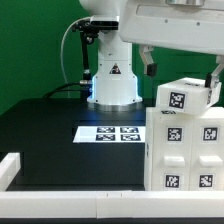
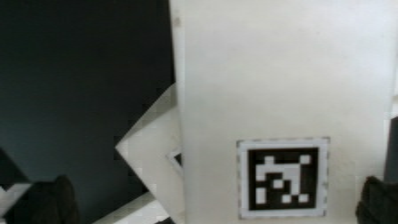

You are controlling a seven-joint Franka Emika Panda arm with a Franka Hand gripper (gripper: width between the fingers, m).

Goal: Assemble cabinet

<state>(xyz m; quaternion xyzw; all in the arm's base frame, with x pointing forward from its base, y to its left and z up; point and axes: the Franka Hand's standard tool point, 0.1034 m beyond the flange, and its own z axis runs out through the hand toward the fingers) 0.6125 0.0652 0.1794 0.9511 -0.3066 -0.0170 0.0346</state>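
Note:
The white cabinet (image 1: 185, 150) stands at the exterior view's right, its front covered with several black-and-white tags. A white tagged piece (image 1: 186, 98) sits on top of it, slightly tilted. My gripper (image 1: 182, 70) hangs just above that piece with its dark fingers (image 1: 148, 63) spread wide on either side. In the wrist view the gripper (image 2: 210, 205) is open. A white panel with one tag (image 2: 281, 178) lies between the fingertips (image 2: 45, 200), nearer the far one. A second white edge (image 2: 157, 150) slants below it. I see no contact.
The marker board (image 1: 110, 132) lies flat on the black table in front of the robot base (image 1: 113, 80). A white rail (image 1: 70, 192) runs along the table's front edge, with a raised white corner (image 1: 9, 166) at the exterior view's left.

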